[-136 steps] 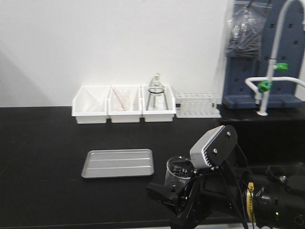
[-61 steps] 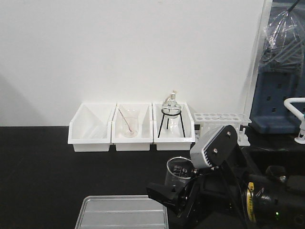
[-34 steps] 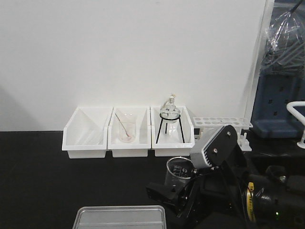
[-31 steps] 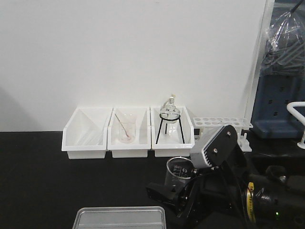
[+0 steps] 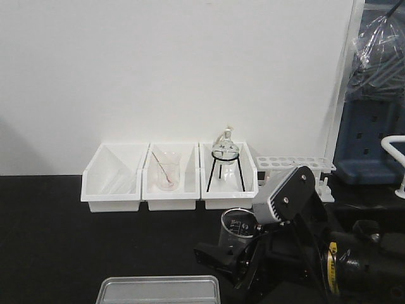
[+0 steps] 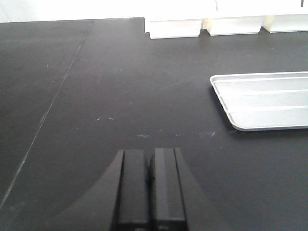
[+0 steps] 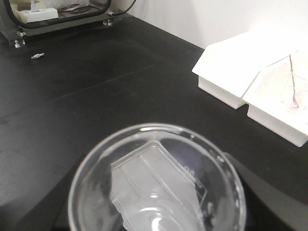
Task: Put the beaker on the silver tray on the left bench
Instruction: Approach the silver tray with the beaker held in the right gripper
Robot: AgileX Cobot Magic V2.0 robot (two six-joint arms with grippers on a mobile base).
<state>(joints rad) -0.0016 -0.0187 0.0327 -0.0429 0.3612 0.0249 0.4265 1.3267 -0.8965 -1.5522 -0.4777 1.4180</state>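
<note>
**Premises classed as a laboratory**

A long bench [image 5: 50, 240] with a matte black top runs along a plain white wall. Three white plastic bins [image 5: 168, 197] stand against the wall. One holds a clear beaker with a reddish rod [image 5: 167, 172], and another holds a round-bottomed flask [image 5: 226, 149] on a black wire stand. A white test-tube rack [image 5: 294, 164] sits just beside them. At the right are a blue pegboard rack [image 5: 370, 136] and a white swan-neck tap [image 5: 389, 140]. Also noted are a graduated glass beaker [image 5: 235, 231] held in the right gripper and a shallow silver tray [image 6: 262, 101] lying on the bench top.
</note>
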